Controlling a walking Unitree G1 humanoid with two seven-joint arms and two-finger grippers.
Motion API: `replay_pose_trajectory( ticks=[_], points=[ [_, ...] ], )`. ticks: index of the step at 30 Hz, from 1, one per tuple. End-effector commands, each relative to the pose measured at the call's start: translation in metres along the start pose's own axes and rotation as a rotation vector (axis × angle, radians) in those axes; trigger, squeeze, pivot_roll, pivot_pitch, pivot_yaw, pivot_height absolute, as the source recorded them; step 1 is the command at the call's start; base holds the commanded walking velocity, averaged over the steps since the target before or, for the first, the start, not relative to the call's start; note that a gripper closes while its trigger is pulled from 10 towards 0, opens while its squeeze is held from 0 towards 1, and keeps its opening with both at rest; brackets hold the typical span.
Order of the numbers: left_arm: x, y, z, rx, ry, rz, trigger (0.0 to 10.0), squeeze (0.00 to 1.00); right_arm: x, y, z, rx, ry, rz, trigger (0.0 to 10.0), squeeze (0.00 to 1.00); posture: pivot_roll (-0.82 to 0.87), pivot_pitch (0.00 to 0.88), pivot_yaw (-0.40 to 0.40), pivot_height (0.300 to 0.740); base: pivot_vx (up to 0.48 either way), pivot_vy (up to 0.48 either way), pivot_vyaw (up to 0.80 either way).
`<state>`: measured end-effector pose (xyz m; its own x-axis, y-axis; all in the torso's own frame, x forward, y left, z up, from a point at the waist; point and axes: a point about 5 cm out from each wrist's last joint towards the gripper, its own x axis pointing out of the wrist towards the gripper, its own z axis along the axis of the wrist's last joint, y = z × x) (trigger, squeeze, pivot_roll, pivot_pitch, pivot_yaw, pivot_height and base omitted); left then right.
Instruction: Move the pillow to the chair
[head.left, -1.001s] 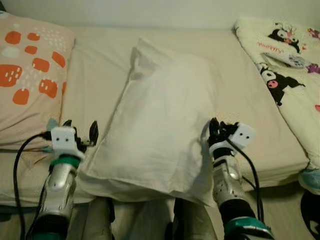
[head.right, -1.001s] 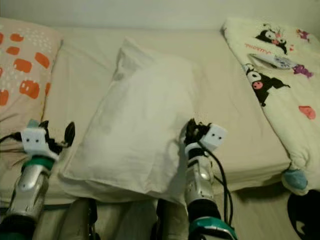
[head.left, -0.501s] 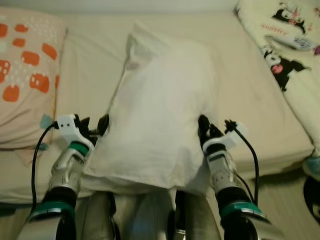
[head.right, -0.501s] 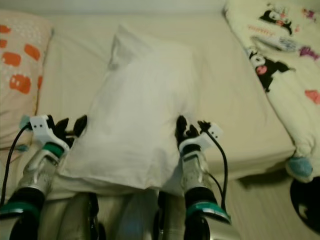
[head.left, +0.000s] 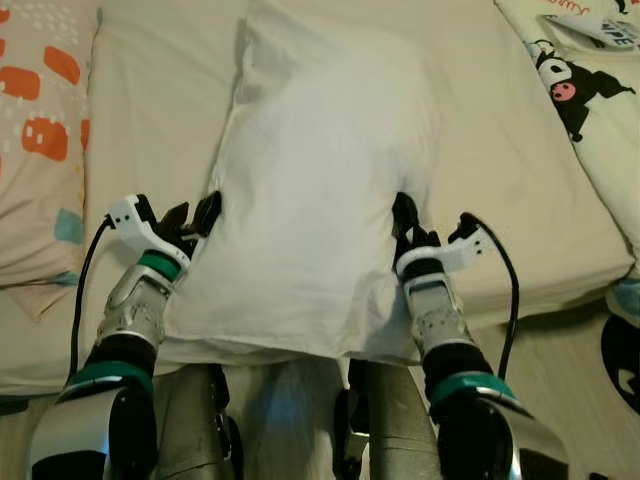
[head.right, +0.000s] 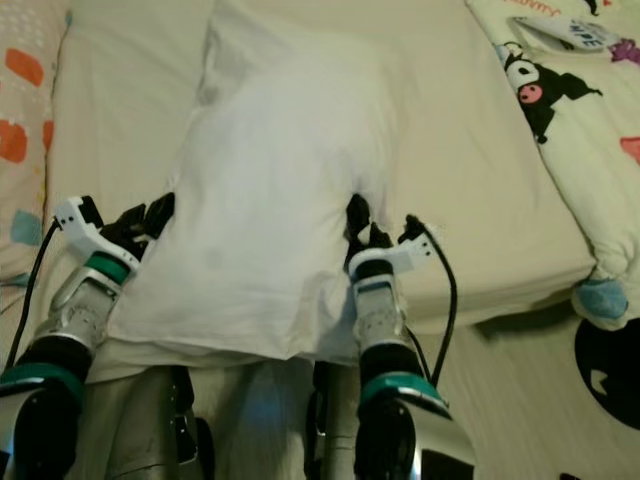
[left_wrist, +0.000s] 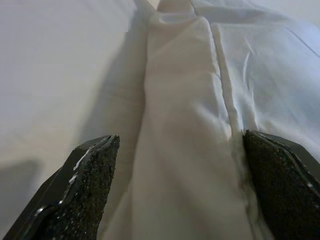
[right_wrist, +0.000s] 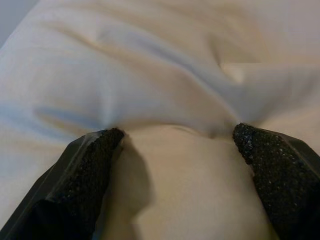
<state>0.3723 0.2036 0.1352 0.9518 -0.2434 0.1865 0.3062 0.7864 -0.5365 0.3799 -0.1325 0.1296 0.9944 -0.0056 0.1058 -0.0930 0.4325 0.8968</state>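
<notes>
A white pillow lies lengthwise in the middle of the bed. My left gripper is open at the pillow's left edge, near its front corner. In the left wrist view the pillow's seamed edge runs between the two spread fingers. My right gripper is open and pressed against the pillow's right side. In the right wrist view the pillow's bulge sits just past the fingertips, with bedsheet between them.
An orange-patterned pillow lies at the bed's left. A cartoon-print blanket covers the right side. The mattress front edge drops to the floor at the right, beside a dark object. My legs stand against the bed.
The view has tilted down and closer to the bed. Both grippers have reached forward and inward, coming against the pillow's two sides.
</notes>
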Motion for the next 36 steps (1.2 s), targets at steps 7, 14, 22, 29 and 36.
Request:
replay_pose_trajectory(
  ticks=[7, 14, 22, 29, 36],
  points=[
    [-0.018, -0.009, -0.053, -0.323, 0.217, -0.128, 10.0, 1.0, -0.017, 0.013, -0.055, 0.215, 0.286, 0.149, 10.0, 1.0, -0.04, 0.367, 0.002, 0.59, 0.0, 0.0, 0.0],
    [-0.027, -0.022, -0.073, -0.324, 0.36, -0.266, 10.0, 0.0, -0.041, 0.015, -0.07, 0.249, 0.463, 0.339, 10.0, 0.0, -0.01, 0.322, 0.005, 0.59, 0.0, 0.0, 0.0],
    [-0.031, -0.027, -0.079, -0.254, 0.386, -0.311, 2.6, 0.0, -0.059, 0.012, -0.079, 0.203, 0.598, 0.448, 0.0, 0.0, 0.03, 0.257, 0.01, 0.59, 0.0, 0.0, 0.0],
    [-0.04, -0.035, -0.086, -0.123, 0.357, -0.341, 0.0, 0.0, -0.085, 0.006, -0.089, 0.071, 0.773, 0.539, 0.0, 0.0, 0.04, 0.164, 0.02, 0.59, 0.0, 0.0, 0.0],
    [-0.041, -0.035, -0.079, -0.062, 0.288, -0.313, 0.0, 0.0, -0.092, 0.006, -0.091, 0.025, 0.817, 0.567, 0.0, 0.0, 0.05, 0.116, 0.025, 0.59, 0.0, 0.0, 0.0]
  ],
)
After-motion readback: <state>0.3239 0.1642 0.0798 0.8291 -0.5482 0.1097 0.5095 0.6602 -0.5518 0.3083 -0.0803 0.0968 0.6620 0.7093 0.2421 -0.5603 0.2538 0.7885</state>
